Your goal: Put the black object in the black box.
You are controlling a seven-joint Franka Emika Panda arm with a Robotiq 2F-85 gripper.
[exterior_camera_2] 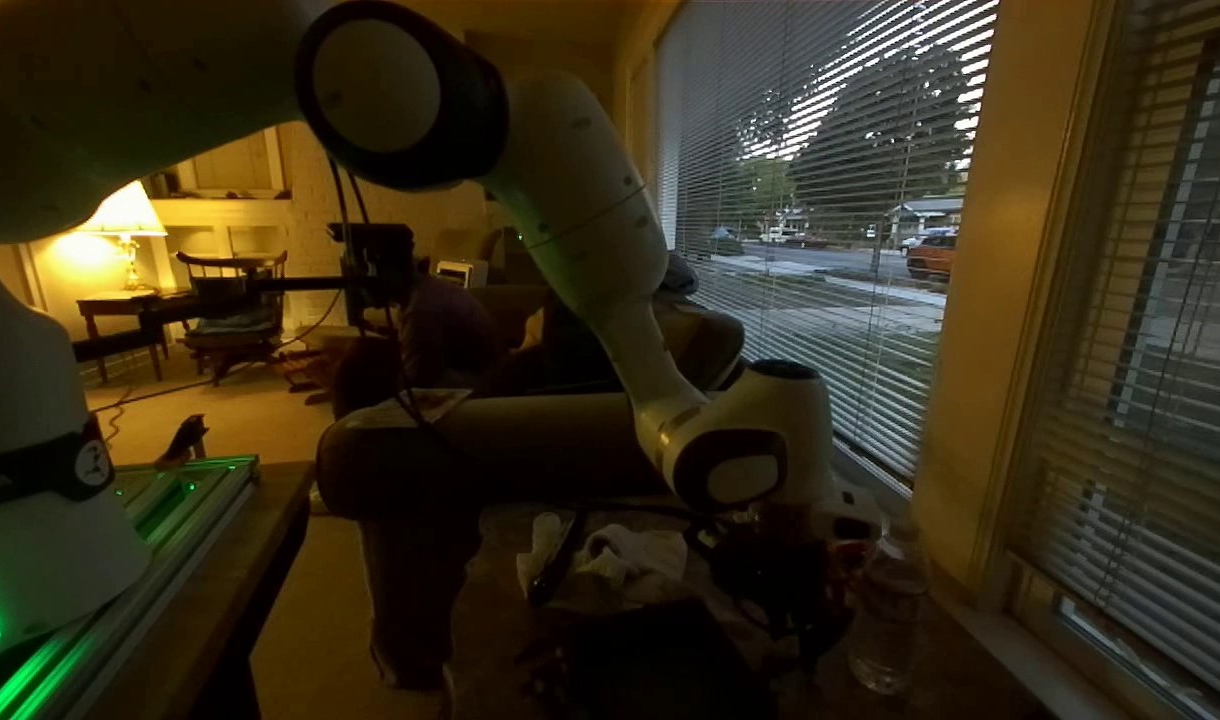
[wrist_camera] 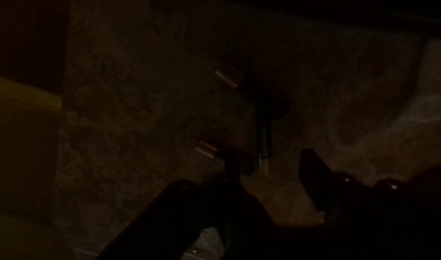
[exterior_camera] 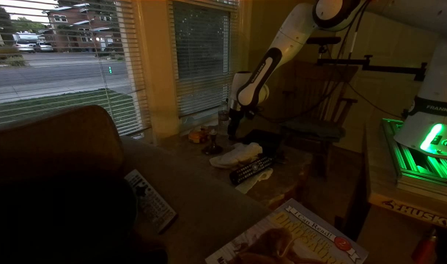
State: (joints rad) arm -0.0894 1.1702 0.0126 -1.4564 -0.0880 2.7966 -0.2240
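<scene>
Apparently early: copper-tipped black object (wrist_camera: 265,103) lies mid-frame, wrist view, on worktop (wrist_camera: 133,126); tool (wrist_camera: 271,155) spread, seemingly empty. Grasp, carry, drop into black box (exterior_camera_2: 660,655) likely remain.

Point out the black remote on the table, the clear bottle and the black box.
Black remote (exterior_camera: 251,170): in an exterior view, middle of its button face.
Clear bottle (exterior_camera_2: 888,615): in an exterior view, middle of its side.
Black box (exterior_camera_2: 660,655): in an exterior view, dark surface; wall or floor unclear.

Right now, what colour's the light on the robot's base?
The light is green, clearest in an exterior view.
</scene>
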